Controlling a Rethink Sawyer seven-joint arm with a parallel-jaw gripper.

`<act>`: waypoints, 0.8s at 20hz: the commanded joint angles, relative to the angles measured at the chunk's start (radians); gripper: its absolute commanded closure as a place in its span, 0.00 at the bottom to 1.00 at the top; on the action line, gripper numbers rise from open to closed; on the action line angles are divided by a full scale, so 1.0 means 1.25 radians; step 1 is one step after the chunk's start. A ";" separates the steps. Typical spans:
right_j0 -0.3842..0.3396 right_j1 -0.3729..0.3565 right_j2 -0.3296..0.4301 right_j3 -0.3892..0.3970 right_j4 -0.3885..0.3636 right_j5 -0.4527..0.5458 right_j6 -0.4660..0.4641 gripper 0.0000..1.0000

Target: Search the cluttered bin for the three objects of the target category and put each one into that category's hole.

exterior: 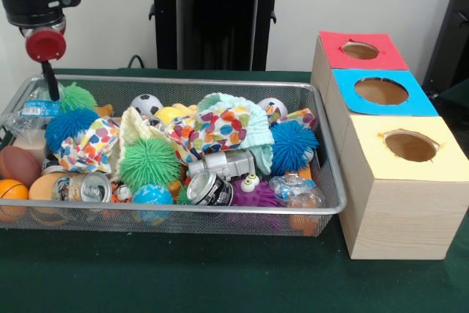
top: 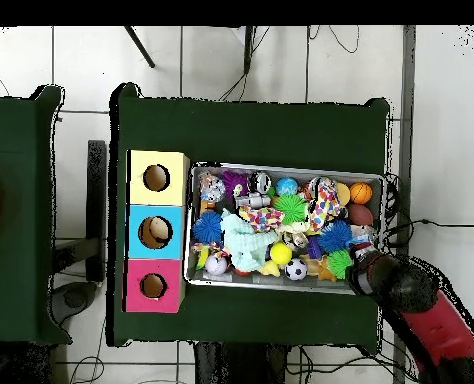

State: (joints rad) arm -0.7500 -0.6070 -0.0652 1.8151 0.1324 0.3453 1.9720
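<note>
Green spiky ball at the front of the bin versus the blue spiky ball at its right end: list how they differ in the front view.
The green spiky ball is light green; the blue spiky ball is deep blue. The green one looks larger. The green one lies left of the silver cans, against the patterned cloth; the blue one lies right of them, by the bin's right wall. Both are round and bristly.

Arm [top: 421,305] over cluttered bin [top: 286,169] — corner only.

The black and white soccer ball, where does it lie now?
In the front view the black and white soccer ball lies at the far side of the wire mesh bin, left of centre, beside a yellow ball.
</note>
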 commanded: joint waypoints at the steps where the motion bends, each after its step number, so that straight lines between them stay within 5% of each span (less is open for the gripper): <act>1: -0.017 0.043 0.098 -0.045 -0.046 0.018 -0.016 0.00; 16: -0.049 0.082 0.124 -0.109 -0.077 0.048 -0.046 0.00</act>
State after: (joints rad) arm -0.7783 -0.5502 -0.0293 1.7966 0.0839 0.3453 1.9720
